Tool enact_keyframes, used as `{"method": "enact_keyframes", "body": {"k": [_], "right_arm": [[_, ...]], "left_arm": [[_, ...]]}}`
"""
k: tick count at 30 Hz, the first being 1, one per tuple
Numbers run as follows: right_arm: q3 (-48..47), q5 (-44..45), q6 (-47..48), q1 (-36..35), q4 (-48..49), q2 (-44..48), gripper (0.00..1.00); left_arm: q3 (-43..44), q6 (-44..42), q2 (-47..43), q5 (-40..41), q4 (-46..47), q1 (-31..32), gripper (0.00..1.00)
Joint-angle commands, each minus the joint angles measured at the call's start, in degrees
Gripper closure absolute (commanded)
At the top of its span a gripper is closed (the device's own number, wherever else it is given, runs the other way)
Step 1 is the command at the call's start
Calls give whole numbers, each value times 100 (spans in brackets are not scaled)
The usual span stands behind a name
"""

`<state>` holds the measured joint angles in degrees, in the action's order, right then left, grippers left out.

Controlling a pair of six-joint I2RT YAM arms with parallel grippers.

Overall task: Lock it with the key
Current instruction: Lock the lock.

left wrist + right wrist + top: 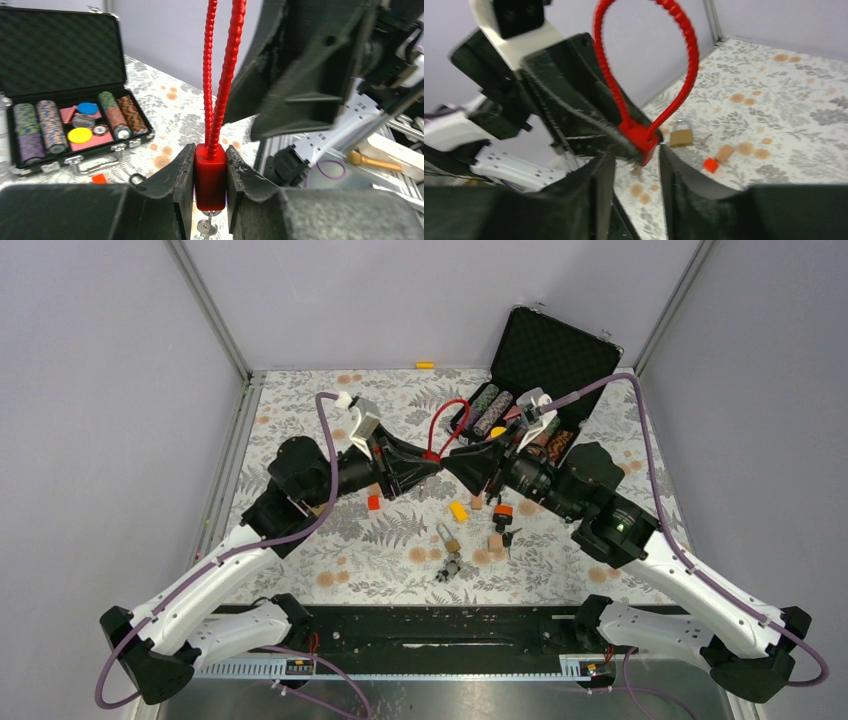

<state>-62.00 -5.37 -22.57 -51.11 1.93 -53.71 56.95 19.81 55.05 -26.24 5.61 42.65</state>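
- The left gripper point(210, 162) is pressed onto the red lock body point(210, 180) from both sides, holding it in the air above the desk point(300, 400). If the pinch gives when the key is turned, I judge the body would twist with the key and the lock would not set
- The key point(206, 227) hangs from the underside of the body, just below the left gripper's fingers point(180, 175). It is small and partly cut off by the frame edge, so an approach from the side could knock it out or bend it rather than catch it
- The right gripper point(636, 165) is spread and holds nothing, its tips just beside the lock body and facing the left gripper. The two sit very close, so closing off-line risks a clash of fingers or a pinch on the body instead of the key
- A dropped key would land among the small blocks and the brass padlock point(680, 136) on the desk, where it would be hard to pick out
- The lock looks like a small red block with a ribbed red cable point(445, 415) rising from its top in a tall closed loop; both ends enter the body
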Motion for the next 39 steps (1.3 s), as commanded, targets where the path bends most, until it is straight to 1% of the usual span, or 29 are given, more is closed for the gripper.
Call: {"method": "enact_keyframes", "body": {"k": [1, 5, 8, 13, 15, 18, 21, 23, 25, 28, 33, 37, 39], "right_arm": [[-309, 265, -354, -83, -75, 284, 48], [-87, 297, -458, -82, 45, 459, 33], [256, 116, -601, -81, 546, 589, 29], [776, -968, -878, -83, 1752, 506, 22], [951, -1328, -1069, -83, 2316, 415, 19], [1047, -1585, -1228, -83, 2910, 229, 18], [1052, -1618, -1234, -82, 3184, 91, 19], [1052, -1655, -1224, -75, 3337, 43, 20], [1056, -1771, -1287, -82, 3530, 5, 25], [990, -2019, -1482, -74, 3753, -87, 32], [938, -2164, -1995, -74, 4064, -231, 34], [991, -2202, -2555, -74, 4668, -314, 45], [996, -2195, -2873, -74, 4936, -354, 46]], "left_arm": [[21, 165, -178, 501, 481, -79, 100], [74, 614, -174, 723, 706, -82, 100], [25, 1145, -178, 780, 1193, -88, 100], [-84, 1954, -98, 375, 2265, -84, 100], [-31, 2170, -37, 230, 2496, -84, 100], [102, 2530, 95, -22, 2746, -83, 100], [214, 2871, 199, -261, 2969, -74, 100], [192, 3148, 261, -439, 3350, -80, 100], [160, 3439, 351, -616, 3864, -72, 100], [159, 3771, 455, -811, 4360, -66, 100], [209, 3948, 499, -957, 4712, -31, 100], [222, 3985, 464, -1019, 4862, 39, 100], [243, 4003, 468, -1074, 4881, 65, 100]]}}
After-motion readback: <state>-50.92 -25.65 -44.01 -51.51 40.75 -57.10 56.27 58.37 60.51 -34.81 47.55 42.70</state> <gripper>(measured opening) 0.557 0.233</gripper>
